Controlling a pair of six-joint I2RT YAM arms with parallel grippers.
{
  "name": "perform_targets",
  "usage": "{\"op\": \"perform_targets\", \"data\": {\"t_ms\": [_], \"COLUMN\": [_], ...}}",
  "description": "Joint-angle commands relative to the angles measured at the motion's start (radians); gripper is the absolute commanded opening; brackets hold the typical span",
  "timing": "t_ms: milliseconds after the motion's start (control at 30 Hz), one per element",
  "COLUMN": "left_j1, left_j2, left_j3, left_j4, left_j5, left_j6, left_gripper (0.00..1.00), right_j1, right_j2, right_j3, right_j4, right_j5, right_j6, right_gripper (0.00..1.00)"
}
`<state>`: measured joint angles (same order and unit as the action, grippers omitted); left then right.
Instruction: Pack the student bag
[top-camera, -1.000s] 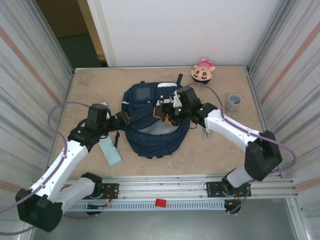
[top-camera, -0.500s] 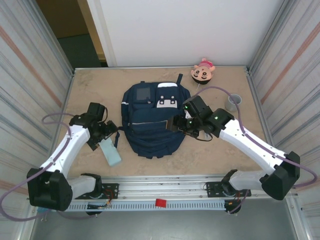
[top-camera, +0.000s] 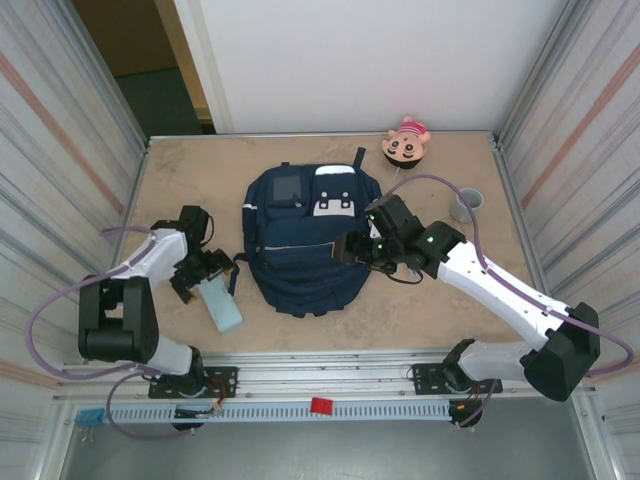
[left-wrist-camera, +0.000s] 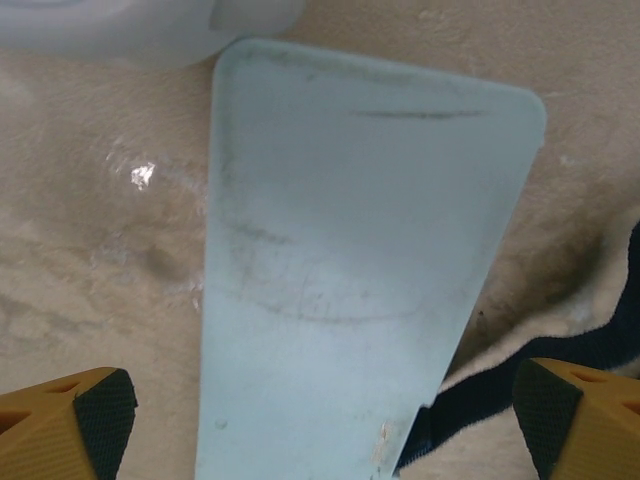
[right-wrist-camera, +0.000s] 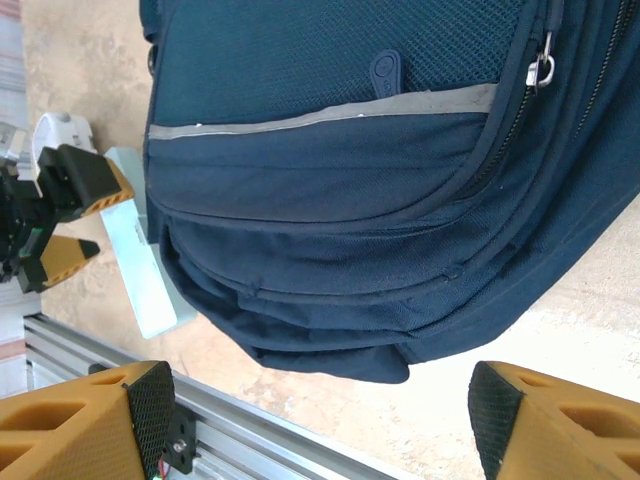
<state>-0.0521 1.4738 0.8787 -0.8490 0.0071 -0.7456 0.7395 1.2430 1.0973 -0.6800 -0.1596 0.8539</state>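
Since a second ago both arms have backed off the student bag (top-camera: 305, 245). My left arm has folded in toward its base, and the left gripper (top-camera: 205, 277) now hangs over a pale blue flat slab (top-camera: 220, 303), jaws spread wide to either side of it and clamping nothing. My right gripper (top-camera: 345, 248) sits at the bag's right edge, open less wide and empty. I see the bag lying flat mid-table, long axis near-to-far, its grey-patch end toward the far wall and its bottom toward the arm bases.
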Motion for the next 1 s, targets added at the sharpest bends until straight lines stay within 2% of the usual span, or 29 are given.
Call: {"op": "perform_targets", "data": {"t_ms": [0,133,367,533,667,800,900,967], "left_j1": [0.021,0.037,0.049,0.049,0.048,0.048,0.049,0.049], "left_j2": [0.040,0.088,0.120,0.090,0.010,-0.111,-0.224,-0.295], "left_j3": [0.025,0.049,0.041,0.019,0.001,0.006,0.023,0.036], "left_j4": [0.039,0.057,0.093,0.106,0.101,0.064,0.034,0.021], "left_j5": [0.006,-0.010,-0.007,0.007,0.047,0.116,0.172,0.210], "left_j6": [0.047,0.069,0.061,0.035,-0.004,-0.073,-0.137,-0.186], "left_gripper": [0.99,0.96,0.82,0.73,0.65,0.63,0.62,0.62], "right_j1": [0.002,0.003,0.002,0.001,0.003,0.013,0.043,0.062], "right_j2": [0.003,-0.002,-0.023,-0.031,-0.043,-0.069,-0.113,-0.137], "right_j3": [-0.008,-0.016,-0.032,-0.037,-0.044,-0.070,-0.126,-0.194], "right_j4": [0.013,0.016,0.023,0.025,0.051,0.101,0.226,0.386], "right_j5": [0.008,0.006,0.019,0.028,0.026,0.045,0.060,0.026], "right_j6": [-0.028,-0.031,-0.026,-0.017,-0.009,0.003,0.015,0.036], "right_gripper": [0.78,0.78,0.77,0.77,0.77,0.76,0.76,0.76]}}
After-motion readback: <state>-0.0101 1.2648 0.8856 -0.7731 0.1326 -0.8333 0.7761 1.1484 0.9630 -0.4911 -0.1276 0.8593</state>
